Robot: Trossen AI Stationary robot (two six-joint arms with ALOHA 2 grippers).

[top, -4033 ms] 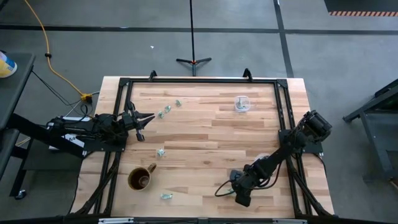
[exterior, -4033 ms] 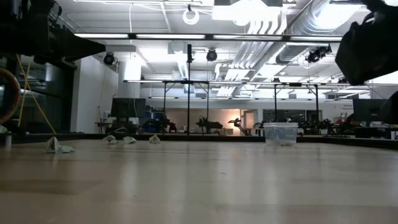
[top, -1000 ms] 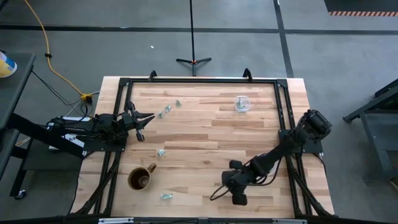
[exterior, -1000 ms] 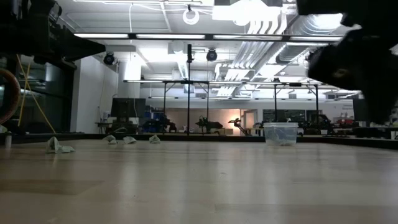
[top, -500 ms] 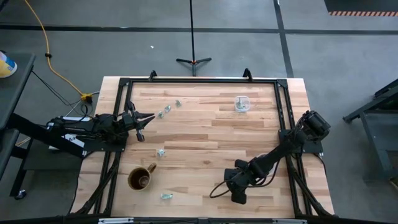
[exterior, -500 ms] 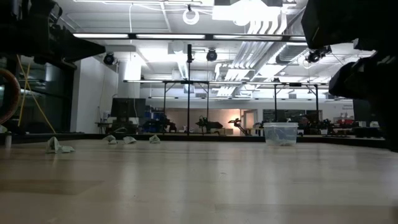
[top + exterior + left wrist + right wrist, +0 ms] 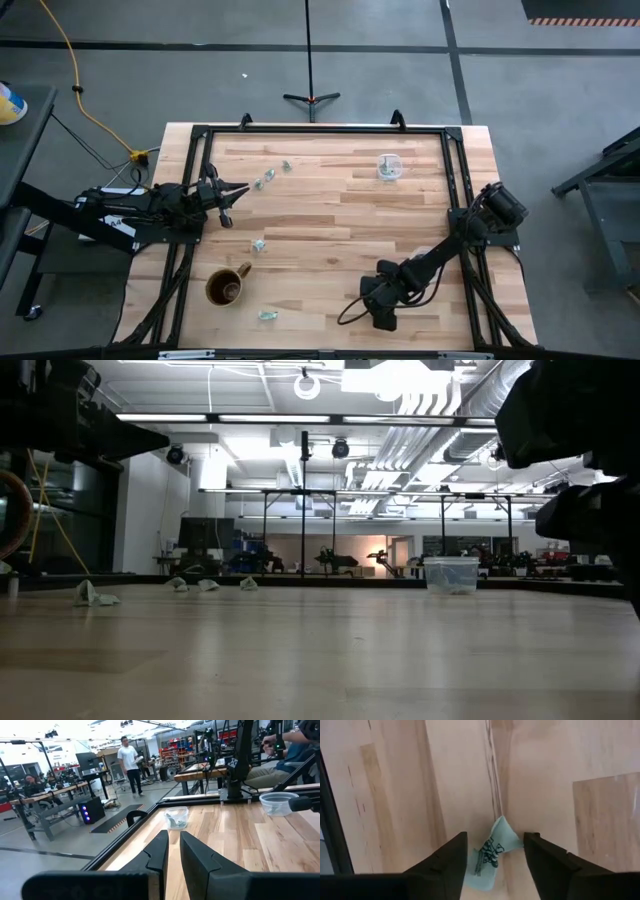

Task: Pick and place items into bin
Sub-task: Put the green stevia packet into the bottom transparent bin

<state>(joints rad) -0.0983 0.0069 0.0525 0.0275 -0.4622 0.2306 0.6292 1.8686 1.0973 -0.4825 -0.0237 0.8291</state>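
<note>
A pale green printed packet (image 7: 492, 854) lies on the wooden table near its front edge. My right gripper (image 7: 495, 836) (image 7: 380, 305) points down at it, open, one finger on each side. More small green items lie at the far left (image 7: 268, 176), at mid left (image 7: 259, 245) and near the front edge (image 7: 267, 315). The clear bin (image 7: 390, 166) (image 7: 450, 575) stands at the far right of the table. My left gripper (image 7: 174, 851) (image 7: 226, 197) waits at the table's left edge, slightly open, with nothing between its fingers. My right gripper comes at the green packet from above, its fingers (image 7: 451, 862) standing at the packet's two opposite edges (image 7: 476, 857). The packet fills the gap and lies crumpled on the table. Whether the fingers touch it, I cannot tell.
A brown mug (image 7: 228, 287) stands near the front left, close to one item. A black frame (image 7: 320, 130) runs around the tabletop. Bare wood lies between the right gripper and the bin.
My right arm has shifted its pose a little while its gripper has stayed over the same spot near the front edge. The items, the mug and the bin lie as before.
</note>
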